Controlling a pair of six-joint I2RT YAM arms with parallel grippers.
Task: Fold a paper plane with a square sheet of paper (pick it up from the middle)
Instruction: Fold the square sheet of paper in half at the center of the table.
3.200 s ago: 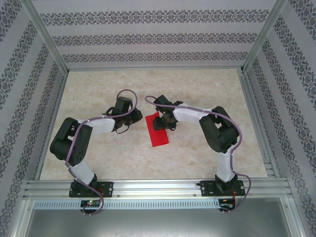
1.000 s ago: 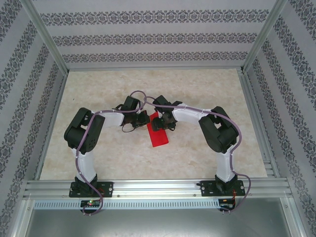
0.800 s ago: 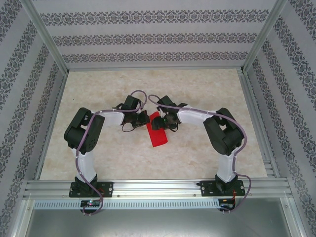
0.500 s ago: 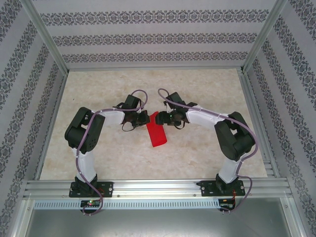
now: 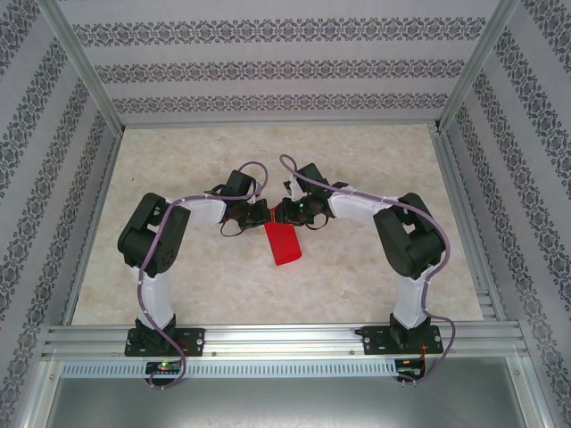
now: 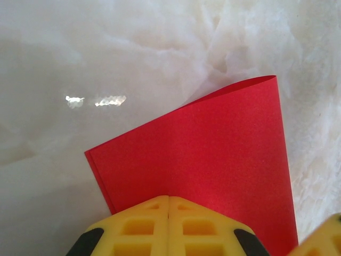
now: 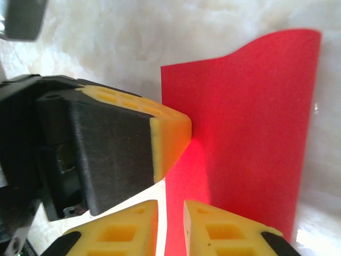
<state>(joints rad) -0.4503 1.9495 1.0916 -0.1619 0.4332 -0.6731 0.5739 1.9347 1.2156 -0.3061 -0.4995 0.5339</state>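
The square sheet of paper (image 5: pixel 284 242) lies on the table folded in half into a narrow red rectangle; no paper plane is in view. My left gripper (image 5: pixel 261 215) is shut, its yellow fingertips (image 6: pixel 154 213) pressed together on the far part of the folded sheet (image 6: pixel 213 154), whose two layers show at the left edge. My right gripper (image 5: pixel 279 213) faces it at the sheet's far end. The right gripper (image 7: pixel 170 213) has its jaws a narrow gap apart, over the left edge of the sheet (image 7: pixel 250 122). The left gripper's finger (image 7: pixel 170 130) touches that same edge.
The table (image 5: pixel 375 152) is pale marble-patterned. An aluminium frame rail (image 5: pixel 285 339) runs along the near edge, and posts and patterned walls (image 5: pixel 268 71) close the other sides. Open table lies to the left, right and far side of the arms.
The right gripper has swung left and farther out to the sheet's far end, and its jaws have narrowed. The left gripper has come to the sheet and closed.
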